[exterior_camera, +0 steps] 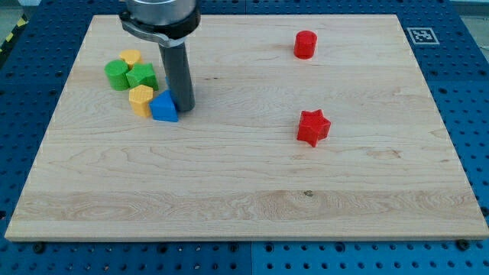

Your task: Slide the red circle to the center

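The red circle (305,44), a short red cylinder, stands near the view's top, right of the middle. A red star (313,127) lies below it, right of the board's middle. My tip (184,107) rests on the board at the view's left, right beside a blue block (163,108) and touching or nearly touching it. The tip is far to the left of the red circle and lower in the view.
A cluster sits at the view's upper left: a green cylinder (117,75), a green star-like block (141,76), a yellow block (131,57) and another yellow block (140,99). The wooden board (244,198) lies on a blue perforated table.
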`<act>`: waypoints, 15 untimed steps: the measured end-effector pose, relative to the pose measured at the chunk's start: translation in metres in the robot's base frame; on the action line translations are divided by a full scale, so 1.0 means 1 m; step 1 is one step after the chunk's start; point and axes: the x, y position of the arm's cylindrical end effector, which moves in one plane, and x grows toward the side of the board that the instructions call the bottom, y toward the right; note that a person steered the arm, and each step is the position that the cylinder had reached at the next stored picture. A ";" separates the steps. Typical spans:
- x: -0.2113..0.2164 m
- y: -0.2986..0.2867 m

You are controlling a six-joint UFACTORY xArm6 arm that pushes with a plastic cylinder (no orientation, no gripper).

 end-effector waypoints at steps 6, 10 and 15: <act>-0.014 0.064; -0.067 -0.006; -0.107 0.343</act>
